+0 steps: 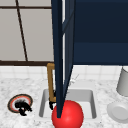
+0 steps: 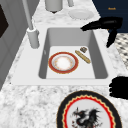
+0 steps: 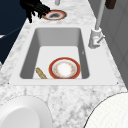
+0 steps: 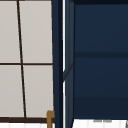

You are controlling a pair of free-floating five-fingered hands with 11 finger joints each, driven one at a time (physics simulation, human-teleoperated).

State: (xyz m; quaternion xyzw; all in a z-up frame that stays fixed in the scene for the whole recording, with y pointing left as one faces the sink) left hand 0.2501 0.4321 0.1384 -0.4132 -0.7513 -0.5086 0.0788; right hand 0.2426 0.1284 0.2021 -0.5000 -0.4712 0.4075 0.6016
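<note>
Dragon plate [image 1: 12, 101] lies flat on the counter at the sink's [image 1: 44, 100] 9 o'clock.

Left hand [image 1: 22, 106] hangs by the plate's rim. In the right side view its fingers [image 3: 43, 9] are spread and only loosely bent, reaching toward the plate rim and gripping nothing. Cannot tell if the tips touch the plate.

Right hand [image 2: 110, 22] floats at the basin's front edge, fingers straight and close together, thumb hanging down, holding nothing. The open blue door [image 1: 58, 50] stands between the camera and the basin.

In the basin: red-rimmed plate [image 2: 63, 62], with a brown stick [image 2: 82, 56] at its 2 o'clock in the left side view. White plate [image 1: 118, 112] at the sink's 3 o'clock.

Judgement: for a sound hold on the dragon plate, bring the fingers to the rim rather than the middle, thumb on top and fingers under the edge, and keep it level.
</note>
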